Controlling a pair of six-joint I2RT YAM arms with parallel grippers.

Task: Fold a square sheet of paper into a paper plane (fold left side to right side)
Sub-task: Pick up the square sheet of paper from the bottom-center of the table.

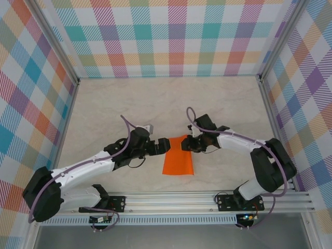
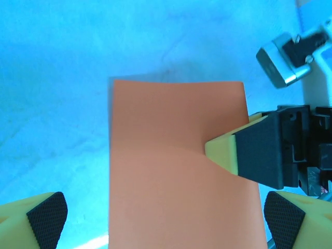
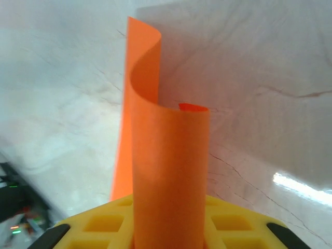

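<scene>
- On the pale marbled table (image 1: 129, 98), near the front rail and roughly midway between the two arms, lay the orange sheet of paper (image 1: 177, 158).
- From above, its outline read taller than wide. The long axis ran from the arm bases toward the back wall, and the near edge looked a touch wider than the far edge. It showed no point or dart shape.
- The far end of the sheet sat between the two grippers: left gripper (image 1: 165, 146) at the far-left edge, right gripper (image 1: 188, 143) at the far-right edge.
- Left gripper was released. The left wrist view showed its two fingertips (image 2: 46, 215) spread wide, one just outside each long edge, with the sheet running away between them. I could not tell whether they touched the table.
- Right gripper was clenched on the sheet's right edge. In the left wrist view one yellow-tipped finger (image 2: 228, 150) lay on top of the paper at that edge, and a faint ripple spread from it across the surface.
- In the right wrist view the paper rose from between the yellow fingers (image 3: 104, 223) and curled — its edge in a loose S-bend, with a free corner standing high above the table.
- Away from the pinched edge, the sheet looked flat.
</scene>
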